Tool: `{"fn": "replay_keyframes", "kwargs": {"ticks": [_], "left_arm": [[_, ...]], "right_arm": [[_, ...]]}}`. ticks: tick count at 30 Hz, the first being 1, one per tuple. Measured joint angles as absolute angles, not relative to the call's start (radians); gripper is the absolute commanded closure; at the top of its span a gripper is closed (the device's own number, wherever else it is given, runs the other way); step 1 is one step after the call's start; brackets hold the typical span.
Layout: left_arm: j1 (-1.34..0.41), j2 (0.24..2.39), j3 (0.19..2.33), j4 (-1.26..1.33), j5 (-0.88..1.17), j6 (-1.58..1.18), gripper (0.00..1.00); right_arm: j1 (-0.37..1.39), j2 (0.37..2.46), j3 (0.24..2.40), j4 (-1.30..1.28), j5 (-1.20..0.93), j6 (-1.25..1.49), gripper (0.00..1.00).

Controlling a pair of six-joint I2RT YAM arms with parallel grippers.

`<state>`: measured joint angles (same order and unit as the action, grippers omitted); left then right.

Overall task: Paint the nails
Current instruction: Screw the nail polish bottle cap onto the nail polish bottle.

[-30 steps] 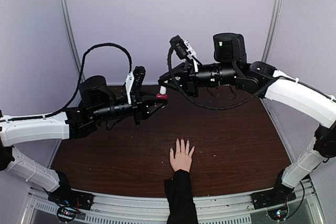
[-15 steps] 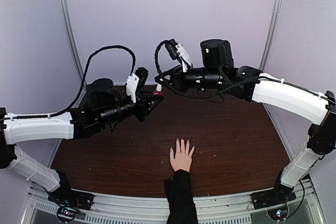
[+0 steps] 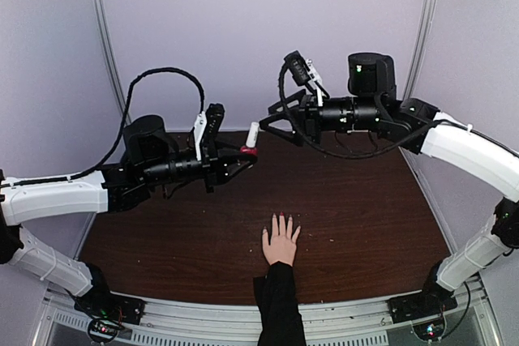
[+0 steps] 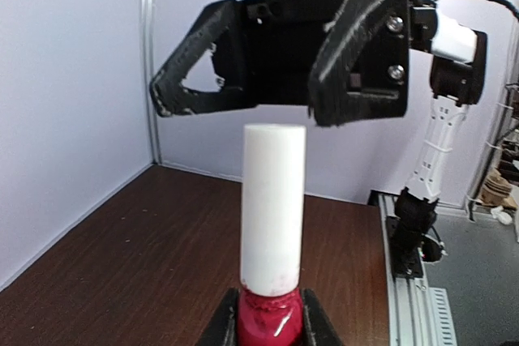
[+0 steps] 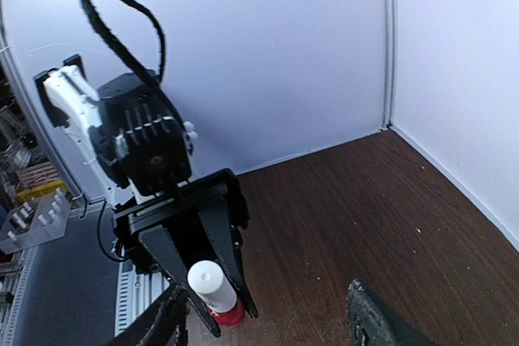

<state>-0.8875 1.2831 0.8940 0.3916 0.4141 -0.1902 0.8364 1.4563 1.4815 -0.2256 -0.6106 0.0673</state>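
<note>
Top view: right pincer [image 3: 269, 117] now spread open & empty, backed off to the right of the bottle [image 3: 252, 134] cap it was closed at 1 s ago. Left pincer [image 3: 245, 152] unchanged, clamped on bottle's red base, mid-air. Nails [image 3: 280, 217] on hand [image 3: 280, 244], flat on table [image 3: 365, 200], near edge.

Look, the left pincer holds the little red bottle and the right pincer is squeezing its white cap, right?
Not quite. The left pincer does hold the little red bottle, but the right pincer is not squeezing the white cap: it is open, with a gap between it and the cap's top. The left wrist view shows this.
</note>
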Motion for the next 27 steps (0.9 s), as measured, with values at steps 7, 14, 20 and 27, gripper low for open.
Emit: {"fn": "replay_keyframes", "kwargs": {"ticks": [7,14,20,27], "left_arm": [[-0.883,1.3,0.939,0.401,0.637,-0.213,1.0],[-0.883,1.356,0.978,0.454,0.793,-0.263,1.0],[-0.883,1.401,0.981,0.498,0.869,-0.317,1.0],[-0.883,1.406,0.984,0.547,0.901,-0.36,1.0]], "right_arm": [[0.828,1.447,1.482,-0.242,-0.85,-0.001,0.43],[0.829,1.447,1.486,-0.243,-1.013,-0.032,0.52],[0.834,1.458,1.502,-0.241,-1.062,-0.044,0.63],[0.838,1.463,1.503,-0.243,-1.078,-0.052,0.7]]}}
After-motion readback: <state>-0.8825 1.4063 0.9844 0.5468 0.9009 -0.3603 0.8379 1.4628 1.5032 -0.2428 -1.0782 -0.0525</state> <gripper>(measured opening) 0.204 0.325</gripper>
